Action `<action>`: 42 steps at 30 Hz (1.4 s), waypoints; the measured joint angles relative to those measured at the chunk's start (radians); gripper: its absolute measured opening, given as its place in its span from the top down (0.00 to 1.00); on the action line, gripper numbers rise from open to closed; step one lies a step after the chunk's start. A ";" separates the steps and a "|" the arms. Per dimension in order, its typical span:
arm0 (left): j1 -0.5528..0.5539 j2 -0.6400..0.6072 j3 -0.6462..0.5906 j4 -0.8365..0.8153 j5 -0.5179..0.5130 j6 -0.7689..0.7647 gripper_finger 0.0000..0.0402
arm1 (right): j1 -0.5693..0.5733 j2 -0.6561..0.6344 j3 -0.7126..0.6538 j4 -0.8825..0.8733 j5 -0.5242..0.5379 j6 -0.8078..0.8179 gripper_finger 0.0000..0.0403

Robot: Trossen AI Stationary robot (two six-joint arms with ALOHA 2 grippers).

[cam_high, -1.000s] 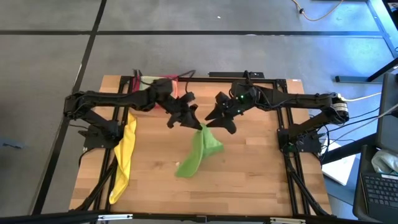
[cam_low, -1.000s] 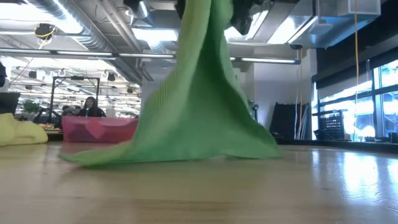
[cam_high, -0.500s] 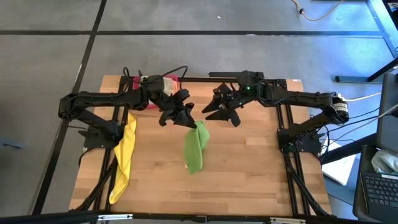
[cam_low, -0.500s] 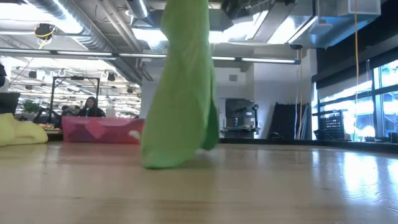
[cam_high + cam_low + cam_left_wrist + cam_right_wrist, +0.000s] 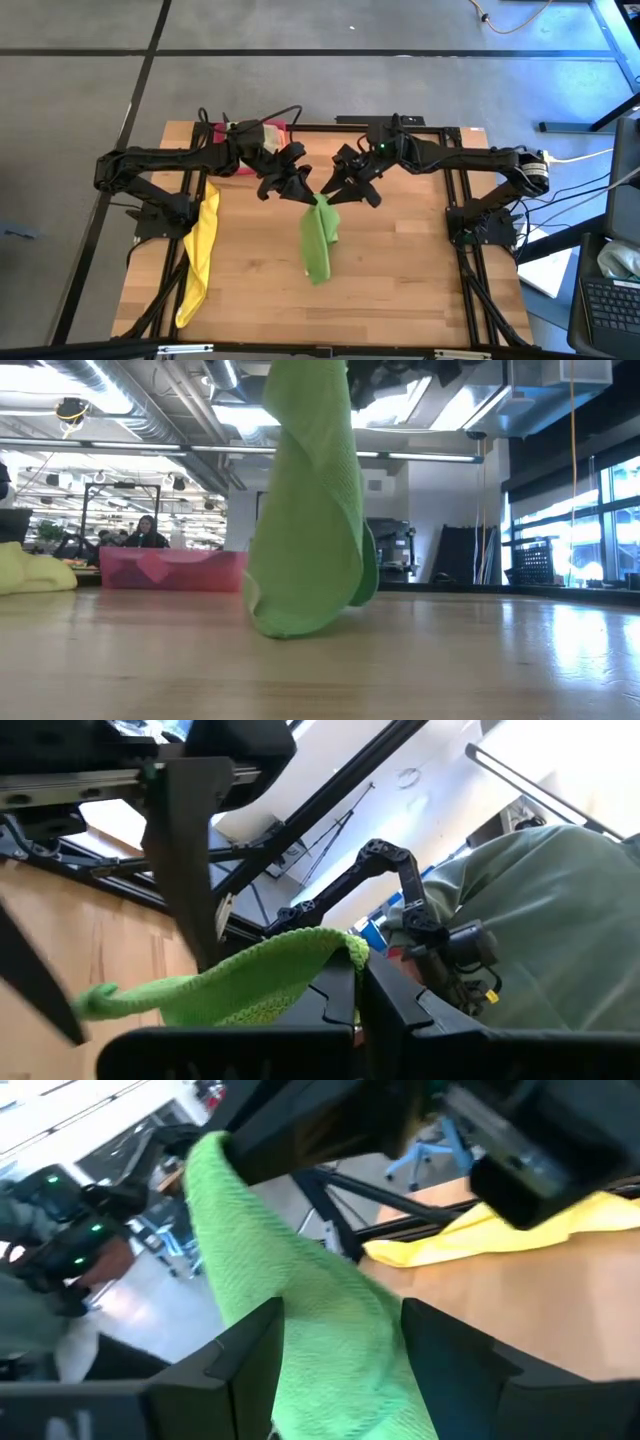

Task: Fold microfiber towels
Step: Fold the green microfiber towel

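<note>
A bright green microfiber towel (image 5: 318, 240) hangs in a narrow column over the middle of the table (image 5: 420, 280). Its lower end (image 5: 290, 622) rests on the wood. My left gripper (image 5: 308, 193) is shut on its top. My right gripper (image 5: 335, 188) stands open just right of that spot. In the right wrist view its fingers (image 5: 250, 1350) flank the hanging towel (image 5: 330, 1320) below the left gripper. I cannot tell whether they touch it. A yellow towel (image 5: 200, 250) lies along the table's left edge. My left gripper pinches the green towel's top edge (image 5: 335, 942) between its two shut fingers (image 5: 385, 1005). The fingers lie about level and come from the table's left. The towel hangs below them in loose folds, with only its lower end (image 5: 318, 275) on the table.
A pink-red tray (image 5: 245, 140) stands at the far edge behind the left arm, with a pale olive cloth (image 5: 560, 910) by it. The yellow towel (image 5: 35, 572) and the tray (image 5: 170, 570) show far off in the low view. A person sits in the room behind.
My left gripper has risen a little and drawn back toward the far edge with the towel's top. The towel's spread lower part has been pulled in. It now hangs as a narrow column instead of fanning toward the near left. My right gripper, open throughout, drew back, then came in around the towel.
</note>
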 joint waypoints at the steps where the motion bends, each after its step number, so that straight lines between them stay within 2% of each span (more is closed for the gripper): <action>1: 0.000 0.000 0.000 0.000 -0.004 0.000 1.00 | 0.003 0.000 0.000 0.000 -0.009 0.000 0.49; 7: 0.003 0.000 0.000 -0.041 -0.013 0.000 1.00 | 0.023 0.000 0.000 -0.006 -0.107 0.027 0.49; 12: 0.006 0.001 0.000 -0.107 -0.005 0.004 1.00 | 0.027 -0.003 0.000 -0.017 -0.134 0.064 0.50; 23: 0.050 0.001 0.000 -0.112 0.060 0.024 1.00 | 0.044 -0.004 0.000 -0.026 -0.151 0.105 0.65; 33: 0.086 0.001 0.000 -0.109 0.161 0.046 1.00 | 0.067 -0.004 -0.001 -0.100 0.084 -0.003 0.68; 38: 0.099 0.001 0.000 -0.106 0.222 0.047 1.00 | 0.083 -0.003 -0.001 -0.087 0.212 0.017 0.61; 42: 0.105 -0.005 -0.002 -0.106 0.239 0.074 1.00 | 0.106 -0.002 -0.001 -0.046 0.228 0.101 0.54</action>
